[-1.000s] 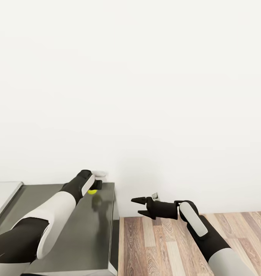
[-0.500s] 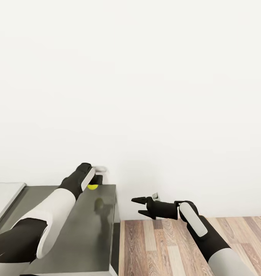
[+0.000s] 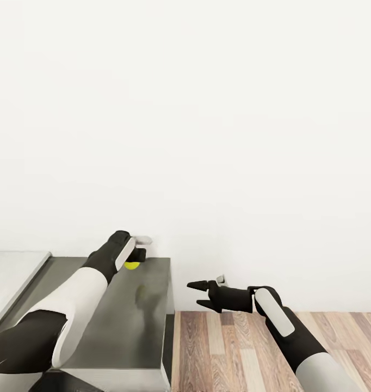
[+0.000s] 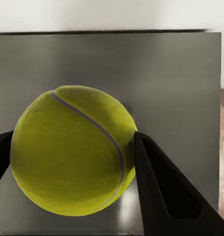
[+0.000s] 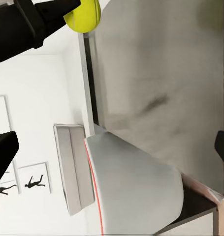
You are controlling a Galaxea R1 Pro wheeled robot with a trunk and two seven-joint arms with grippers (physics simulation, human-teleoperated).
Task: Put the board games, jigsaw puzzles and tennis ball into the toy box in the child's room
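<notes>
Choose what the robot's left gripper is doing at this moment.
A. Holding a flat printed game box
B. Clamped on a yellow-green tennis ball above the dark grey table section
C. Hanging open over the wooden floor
B: in the left wrist view, the left gripper's black fingers press both sides of the yellow-green tennis ball, with the dark grey table section behind it.

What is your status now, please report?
Left gripper shut on tennis ball, above the dark table section. Right gripper open, empty, over the floor. Nothing in the way.

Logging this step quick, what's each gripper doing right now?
Left gripper: closed on the tennis ball, above the dark table.
Right gripper: open, empty.
</notes>
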